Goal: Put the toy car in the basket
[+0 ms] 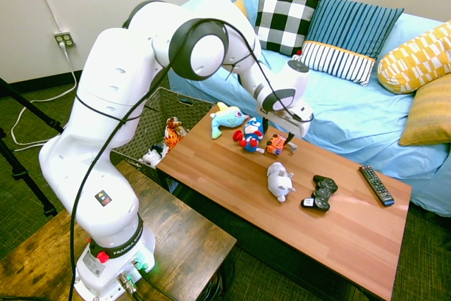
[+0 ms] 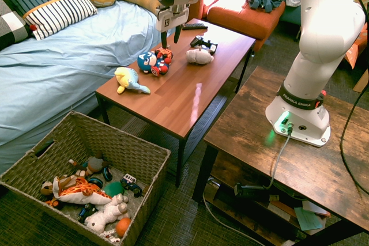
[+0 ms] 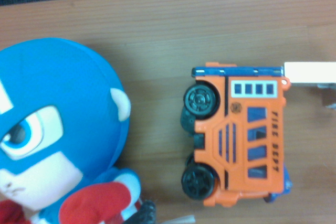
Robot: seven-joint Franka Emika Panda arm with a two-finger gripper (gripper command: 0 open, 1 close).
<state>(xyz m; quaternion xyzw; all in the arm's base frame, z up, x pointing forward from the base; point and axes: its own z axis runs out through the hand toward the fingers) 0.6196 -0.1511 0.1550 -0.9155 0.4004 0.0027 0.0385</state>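
The toy car (image 3: 239, 140) is a small orange fire truck with black wheels, lying on its side on the wooden coffee table (image 1: 338, 230). It sits next to a blue-and-red plush figure (image 3: 52, 129). My gripper (image 1: 280, 139) hangs just above the toy car (image 1: 275, 144) with its fingers open and pointing down, holding nothing. Seen from the other side, the gripper (image 2: 169, 40) stands over the car (image 2: 165, 53). The wicker basket (image 2: 115, 136) sits on the floor off the table's end and holds several toys, and the first exterior view shows its wall (image 1: 151, 121) behind my arm.
On the table lie a fish plush (image 2: 130, 80), a white plush (image 2: 199, 56), a black game controller (image 1: 323, 192) and a remote (image 1: 376, 185). A blue-covered sofa (image 1: 352, 118) with cushions runs along the table's far side. A darker wooden table (image 2: 271, 154) bears my base.
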